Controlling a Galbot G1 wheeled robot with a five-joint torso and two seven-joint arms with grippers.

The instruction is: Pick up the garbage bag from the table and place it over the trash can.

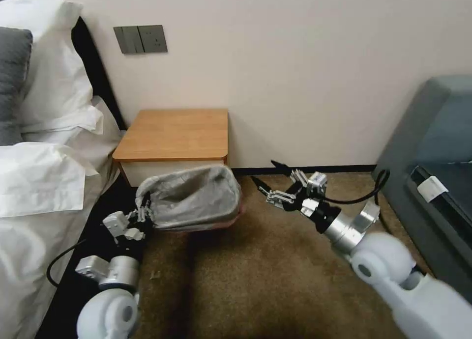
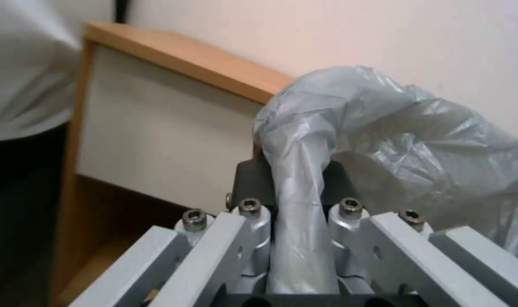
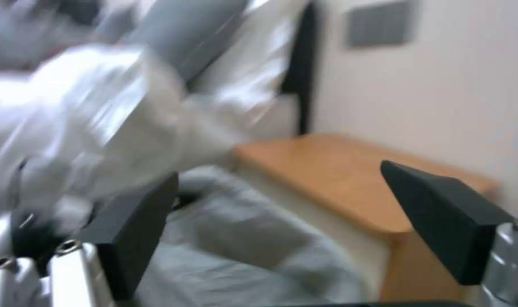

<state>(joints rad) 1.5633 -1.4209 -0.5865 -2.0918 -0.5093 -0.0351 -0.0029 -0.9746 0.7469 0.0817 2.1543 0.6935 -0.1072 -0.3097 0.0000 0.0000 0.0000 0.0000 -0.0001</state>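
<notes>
Between the left hand's [image 2: 297, 187] fingers: the garbage bag [image 1: 191, 197].

The garbage bag [image 1: 191, 199] hides the trash can beneath it; the bed [image 3: 100, 106] is motion-blurred.

Right pincer [image 3: 282, 226]: the two dark pads stand wide apart, with nothing between them.
Garbage bag [image 3: 242, 238]: grey crinkled film, low between the pads and beyond them, in front of the desk.
Desk [image 3: 338, 175]: orange-brown wooden top, against the pale wall.
Bed [image 3: 100, 106]: white bedding and pillows, blurred, beside the desk.
Wall plate [image 3: 381, 23]: grey, high on the wall.
</notes>
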